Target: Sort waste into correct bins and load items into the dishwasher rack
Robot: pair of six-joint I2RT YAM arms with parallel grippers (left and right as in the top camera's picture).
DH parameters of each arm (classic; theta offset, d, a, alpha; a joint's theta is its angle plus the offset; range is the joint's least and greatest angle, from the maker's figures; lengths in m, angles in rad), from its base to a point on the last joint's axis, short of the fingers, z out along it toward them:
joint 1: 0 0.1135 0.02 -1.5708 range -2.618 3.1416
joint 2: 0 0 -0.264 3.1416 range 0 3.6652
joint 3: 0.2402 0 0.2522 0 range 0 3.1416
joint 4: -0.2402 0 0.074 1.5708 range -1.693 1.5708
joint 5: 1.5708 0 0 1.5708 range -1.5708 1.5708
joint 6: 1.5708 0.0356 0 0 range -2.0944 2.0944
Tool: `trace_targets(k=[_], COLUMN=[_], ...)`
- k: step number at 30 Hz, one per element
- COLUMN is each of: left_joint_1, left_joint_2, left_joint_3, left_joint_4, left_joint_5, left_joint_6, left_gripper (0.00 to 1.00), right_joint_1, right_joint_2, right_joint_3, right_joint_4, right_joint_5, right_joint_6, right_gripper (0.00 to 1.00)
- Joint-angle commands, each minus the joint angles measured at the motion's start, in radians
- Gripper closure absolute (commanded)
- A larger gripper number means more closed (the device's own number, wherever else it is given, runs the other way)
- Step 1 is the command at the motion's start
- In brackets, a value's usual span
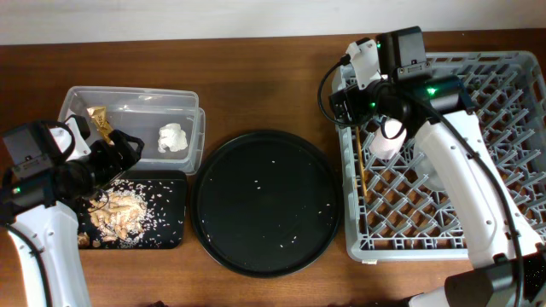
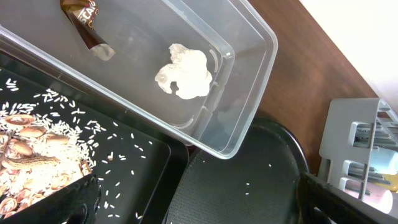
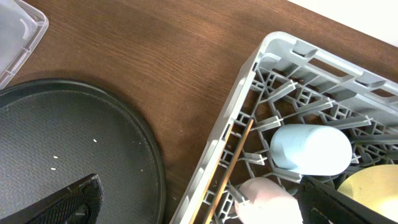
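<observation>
The grey dishwasher rack (image 1: pixel 512 111) stands at the right. In the right wrist view its corner (image 3: pixel 292 53) holds a light blue cup (image 3: pixel 311 149), a pink cup (image 3: pixel 267 199), a yellow bowl (image 3: pixel 373 193) and wooden chopsticks (image 3: pixel 233 162). My right gripper (image 3: pixel 205 208) is open and empty above the rack's left edge. The clear tub (image 1: pixel 136 98) holds the white tissue wad (image 2: pixel 185 71) and the brown-gold wrapper (image 2: pixel 84 22). The flat black tray (image 2: pixel 137 168) holds food scraps with rice (image 2: pixel 25 155). My left gripper (image 2: pixel 199 208) is open and empty above that tray's far edge.
A large round black tray (image 1: pixel 266 202) with a few rice grains lies between the bins and the rack. The chopsticks (image 1: pixel 362 175) lie along the rack's left side. My right arm covers part of the rack's middle. Wooden table surrounds everything.
</observation>
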Motion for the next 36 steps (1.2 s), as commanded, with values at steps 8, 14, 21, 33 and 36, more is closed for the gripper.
trace_targets(k=[8,14,21,33,36], left_joint_1=[0.003,0.003,0.003,0.003,0.003], left_joint_2=[-0.004,-0.004,-0.004,-0.004,-0.004], left_joint_3=[0.001,0.001,0.001,0.001,0.001], left_joint_4=[0.000,0.000,0.000,0.000,0.000], left_joint_5=[0.000,0.000,0.000,0.000,0.000], left_joint_6=[0.010,0.010,0.010,0.009,0.009], left_gripper=[0.01,0.01,0.01,0.01,0.01], right_joint_1=[0.004,0.002,-0.134,-0.181,-0.181], right_joint_2=[-0.441,-0.918,-1.536,-1.643,-1.643], right_joint_3=[0.012,-0.127,-0.872,-1.632,-1.646], right_joint_4=[0.003,0.003,0.319,1.094,1.018], right_joint_5=[-0.013,0.005,0.006,0.002,0.021], right_joint_6=[0.007,0.006,0.054,0.251,0.250], right_gripper=[0.02,0.02,0.02,0.02,0.02])
